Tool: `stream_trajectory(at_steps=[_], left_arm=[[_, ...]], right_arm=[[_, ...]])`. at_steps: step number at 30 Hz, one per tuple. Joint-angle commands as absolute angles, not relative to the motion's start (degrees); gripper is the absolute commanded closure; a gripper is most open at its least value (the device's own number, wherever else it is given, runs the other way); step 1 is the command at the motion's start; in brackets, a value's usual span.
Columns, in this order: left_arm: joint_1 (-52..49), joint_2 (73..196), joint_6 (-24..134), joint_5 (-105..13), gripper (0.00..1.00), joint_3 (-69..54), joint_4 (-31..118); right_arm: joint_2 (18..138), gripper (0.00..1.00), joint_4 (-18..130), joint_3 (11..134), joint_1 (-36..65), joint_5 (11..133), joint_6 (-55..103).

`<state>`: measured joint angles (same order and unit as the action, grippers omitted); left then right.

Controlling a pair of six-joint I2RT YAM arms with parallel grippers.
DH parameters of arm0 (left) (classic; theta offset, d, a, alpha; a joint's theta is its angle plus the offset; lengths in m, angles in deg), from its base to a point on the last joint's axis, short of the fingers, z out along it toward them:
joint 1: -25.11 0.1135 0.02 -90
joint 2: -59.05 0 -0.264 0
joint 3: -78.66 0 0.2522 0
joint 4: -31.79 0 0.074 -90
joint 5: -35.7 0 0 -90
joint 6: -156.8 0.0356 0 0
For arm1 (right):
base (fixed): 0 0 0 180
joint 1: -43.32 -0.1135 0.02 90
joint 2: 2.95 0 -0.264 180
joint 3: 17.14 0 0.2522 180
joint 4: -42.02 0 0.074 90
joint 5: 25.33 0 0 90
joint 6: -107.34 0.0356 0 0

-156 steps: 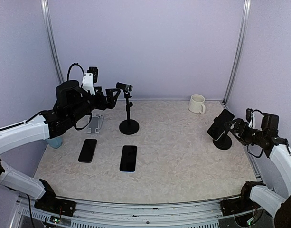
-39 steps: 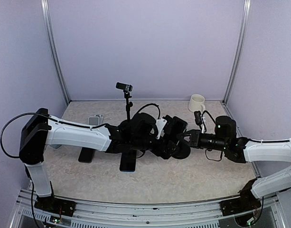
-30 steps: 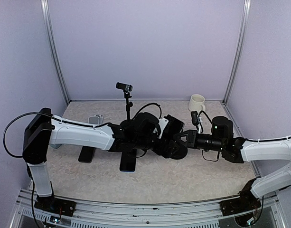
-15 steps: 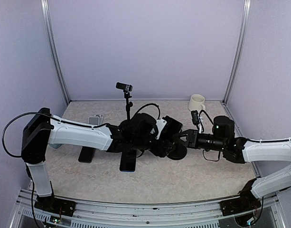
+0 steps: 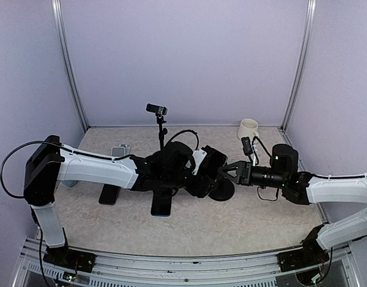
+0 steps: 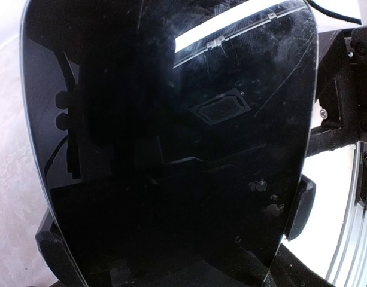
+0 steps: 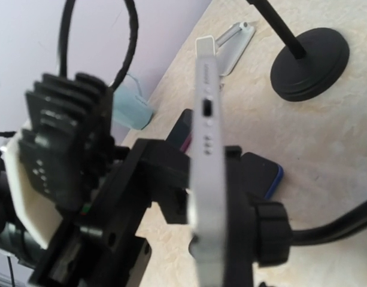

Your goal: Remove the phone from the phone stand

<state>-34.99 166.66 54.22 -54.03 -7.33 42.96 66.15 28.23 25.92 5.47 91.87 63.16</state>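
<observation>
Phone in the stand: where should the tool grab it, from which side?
Pinch the silver-edged black-glass phone across its thin edges, on the part that sticks out of the black clamp stand. Come from the screen side: the stand's cradle and arm cover the back, while no part of it crosses the glass.

Black-screened phone point(image 6: 171, 137) stands upright, clamped in black phone stand point(image 7: 268, 234)

We find the overhead view evenly, softly lit from above, with only faint shadows on the desk point(image 5: 243, 221). At the left wrist the phone point(image 6: 171, 149) is a dark mirror carrying one bright strip of glare, its surroundings blown white. The right wrist view blurs everything close.
</observation>
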Motion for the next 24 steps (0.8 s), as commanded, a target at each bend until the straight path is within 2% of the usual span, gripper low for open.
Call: stream_trajectory(at_steps=[1,8,12,24], left_arm=[[-33.96,165.05,54.62,-55.37,0.66,-6.36,42.19],[-34.04,164.94,54.4,-55.23,0.68,-6.24,41.49],[-34.04,165.11,54.34,-55.38,0.7,-6.3,41.5],[-33.57,165.18,53.82,-56.22,0.76,-6.31,41.36]], right_arm=[[68.68,0.48,25.22,25.44,5.7,95.0,63.8],[70.76,0.54,25.0,26.3,5.7,94.37,64.13],[70.81,0.65,24.98,26.29,5.7,94.05,64.16],[69.93,0.87,25.97,25.1,6.22,93.95,62.99]])
